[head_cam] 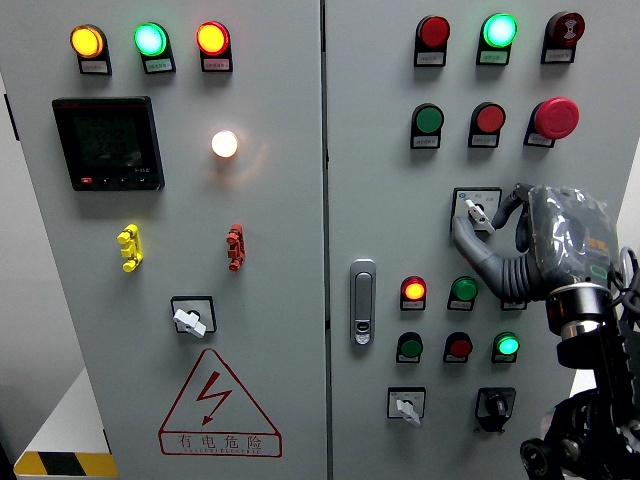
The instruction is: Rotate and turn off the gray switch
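While your right hand was up at the gray switch on the right-hand door of the cabinet, the margin for error looked thin. That switch sat in its square plate in the middle band of the door, below the green button and the red button, and its lever was tilted off vertical. Your fingers were curled in around it, with the thumb coming up from below and another finger arching over from the right; contact with the lever looked likely, but you could not tell from this view whether they truly pinched it. Your left hand was out of sight.

If the pinch was only partial, the fingers would probably have slid off the small lever as you twisted, leaving the switch on. A turn driven from the wrist rather than the fingertips might have dragged the hand sideways. That mattered, because the red mushroom button stood just above the knuckles and the lit red lamp and green lamp just below the palm, so a slip could have bumped any of them.
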Robot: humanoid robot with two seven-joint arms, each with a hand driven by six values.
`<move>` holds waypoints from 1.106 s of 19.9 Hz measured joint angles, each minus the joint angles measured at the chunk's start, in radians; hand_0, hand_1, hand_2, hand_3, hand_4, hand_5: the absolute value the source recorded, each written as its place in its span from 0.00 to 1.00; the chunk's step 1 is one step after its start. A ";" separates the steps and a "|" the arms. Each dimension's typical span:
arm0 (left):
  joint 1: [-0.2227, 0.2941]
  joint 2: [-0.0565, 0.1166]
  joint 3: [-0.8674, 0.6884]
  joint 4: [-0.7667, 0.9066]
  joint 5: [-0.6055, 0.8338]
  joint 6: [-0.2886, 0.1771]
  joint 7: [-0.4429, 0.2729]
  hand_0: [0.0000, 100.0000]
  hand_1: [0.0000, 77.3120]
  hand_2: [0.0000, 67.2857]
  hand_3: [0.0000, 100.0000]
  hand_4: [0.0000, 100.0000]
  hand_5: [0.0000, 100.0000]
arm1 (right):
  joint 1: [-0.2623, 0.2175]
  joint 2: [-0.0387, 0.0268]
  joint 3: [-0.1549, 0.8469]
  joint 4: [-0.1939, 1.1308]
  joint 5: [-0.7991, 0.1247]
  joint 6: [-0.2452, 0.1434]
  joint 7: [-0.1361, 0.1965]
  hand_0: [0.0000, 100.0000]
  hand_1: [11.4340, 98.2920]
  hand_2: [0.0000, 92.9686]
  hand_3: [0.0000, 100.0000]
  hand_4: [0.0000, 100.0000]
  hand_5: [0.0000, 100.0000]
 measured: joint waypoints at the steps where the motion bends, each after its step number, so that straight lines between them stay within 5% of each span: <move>1: 0.000 0.000 0.000 0.000 0.000 0.000 0.000 0.00 0.00 0.20 0.18 0.10 0.12 | 0.000 0.0000 0.000 0.000 0.000 0.000 -0.001 0.39 0.25 0.74 1.00 0.93 1.00; 22: 0.000 0.000 0.000 0.000 0.000 0.000 0.000 0.00 0.00 0.20 0.18 0.10 0.12 | 0.005 0.0000 -0.015 -0.014 0.000 0.000 -0.014 0.61 0.26 0.77 1.00 0.93 1.00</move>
